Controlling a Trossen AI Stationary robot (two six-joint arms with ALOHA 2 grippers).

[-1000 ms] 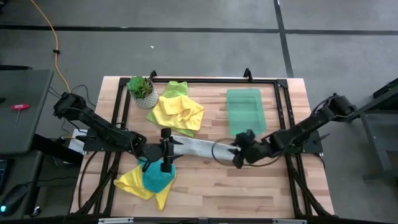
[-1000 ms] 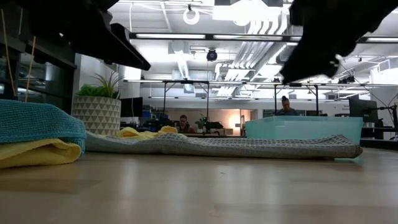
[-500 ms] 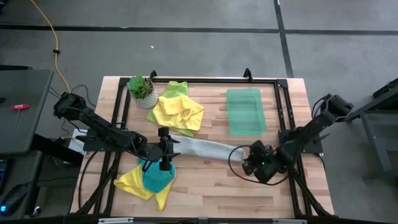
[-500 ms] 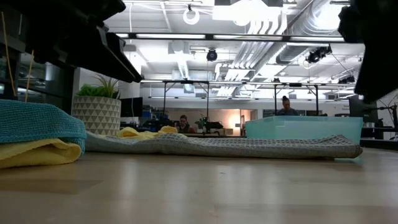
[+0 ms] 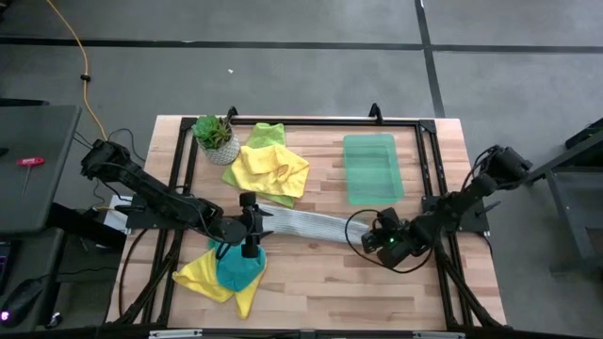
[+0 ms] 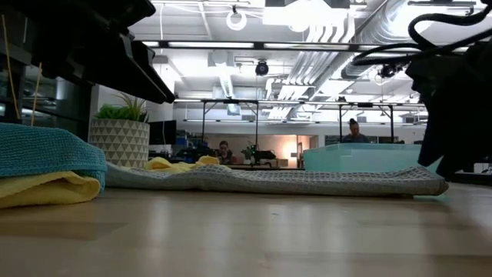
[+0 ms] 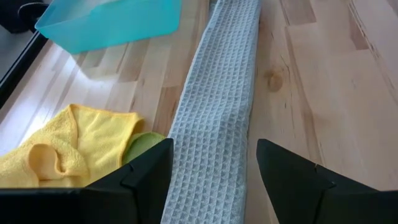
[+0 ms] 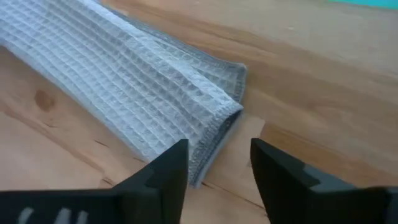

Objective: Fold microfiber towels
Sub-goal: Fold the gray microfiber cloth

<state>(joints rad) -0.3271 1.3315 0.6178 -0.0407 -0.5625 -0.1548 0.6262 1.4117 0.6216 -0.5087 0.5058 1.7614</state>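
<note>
Left end of grey towel (image 5: 306,224) hidden under left gripper (image 5: 252,226) in high view. Teal towel (image 6: 46,150) cut by low view's edge. Green towel (image 7: 144,142) mostly hidden under yellow towel (image 7: 68,140). People beyond desk too small to tell.

Five towels: one grey towel (image 5: 311,224), two yellow towels (image 5: 268,171) (image 5: 200,276), one lime towel (image 5: 267,135) (mostly under a yellow one) and one teal towel (image 5: 236,268). One tray (image 5: 371,168), one plant (image 5: 214,134), two arms.
</note>
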